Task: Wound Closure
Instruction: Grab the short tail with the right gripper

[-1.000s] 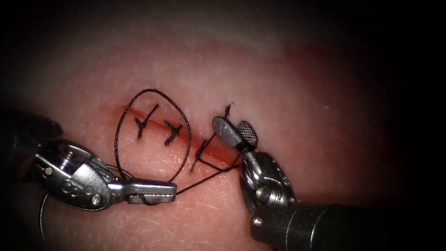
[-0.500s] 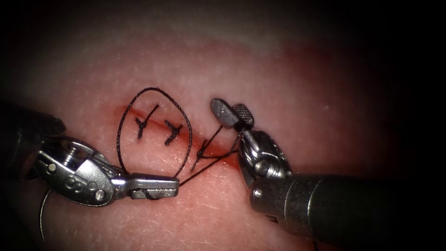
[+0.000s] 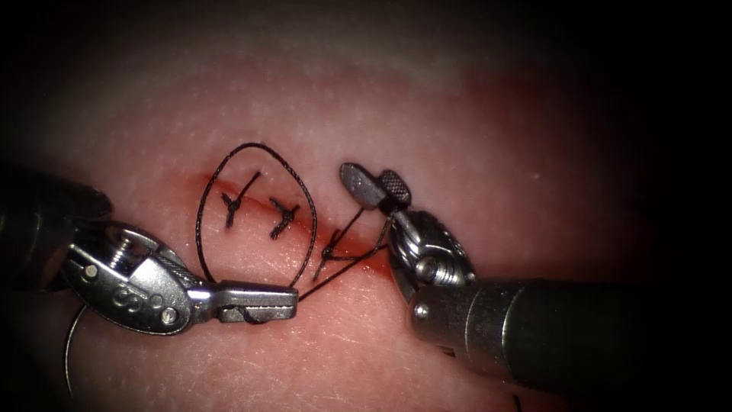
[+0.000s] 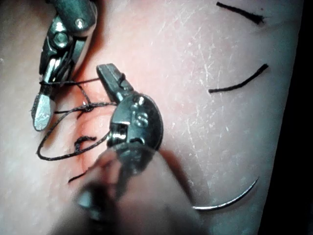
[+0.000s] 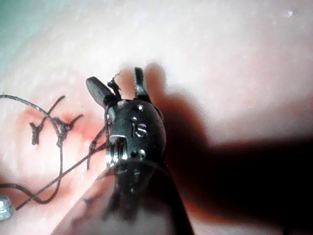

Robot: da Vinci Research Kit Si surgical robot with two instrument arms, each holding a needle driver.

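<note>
Knot-tying at the third stitch [image 3: 330, 255], by the look of it
Left tool [image 3: 290, 302] just below the cut [image 3: 259, 201], jaws pressed together on the thread [image 3: 229, 156]; right tool [image 3: 372, 179] just above the cut's right end, jaws spread either side of the short tail [image 5: 115, 84], thread wound round its neck; needle [image 4: 230, 199] loose on the tissue [image 3: 457, 114], well off the cut; next called for, probably: a clean pinch on that tail

Tissue [image 3: 457, 114]: pale pink, cut [image 3: 305, 221] reddened, slanting. Black thread [image 3: 255, 149]: two knotted stitches on the cut, a third knot to the right, wide loop around the first two. Curved needle [image 4: 230, 199] lies free on tissue, not in it.
</note>
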